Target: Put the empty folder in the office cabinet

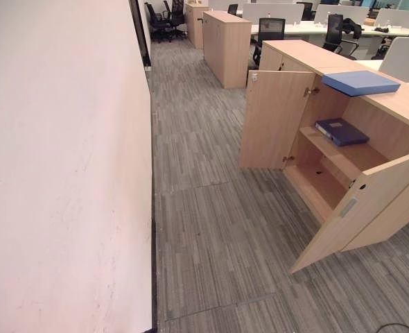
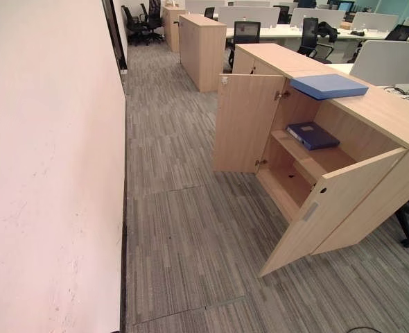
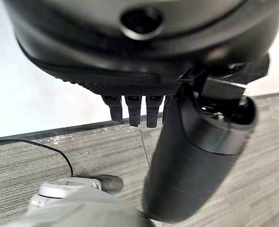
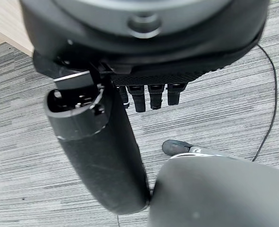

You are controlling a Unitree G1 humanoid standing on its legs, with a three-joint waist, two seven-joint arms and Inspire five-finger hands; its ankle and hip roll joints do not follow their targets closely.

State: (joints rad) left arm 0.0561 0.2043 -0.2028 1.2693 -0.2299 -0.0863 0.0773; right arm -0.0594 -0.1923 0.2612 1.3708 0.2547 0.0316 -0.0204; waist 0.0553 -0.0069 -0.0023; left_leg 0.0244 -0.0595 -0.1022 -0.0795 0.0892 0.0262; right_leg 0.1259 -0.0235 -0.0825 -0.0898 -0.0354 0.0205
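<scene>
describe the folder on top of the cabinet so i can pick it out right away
Find the open wooden cabinet with both doors swung out over the grey carpet. The folder lies flat on its top, above the opening. It is pale blue, unlike the dark blue folder on the shelf inside.

No legible text, label, number or sign anywhere; small plate on open cabinet door (image 1: 348, 207) too small to read.

I count two folders, a light blue folder (image 1: 360, 82) atop the open cabinet (image 1: 398, 104) and a dark blue folder (image 1: 341, 131) on its shelf (image 1: 350, 158), two open cabinet doors, and two hands.
</scene>
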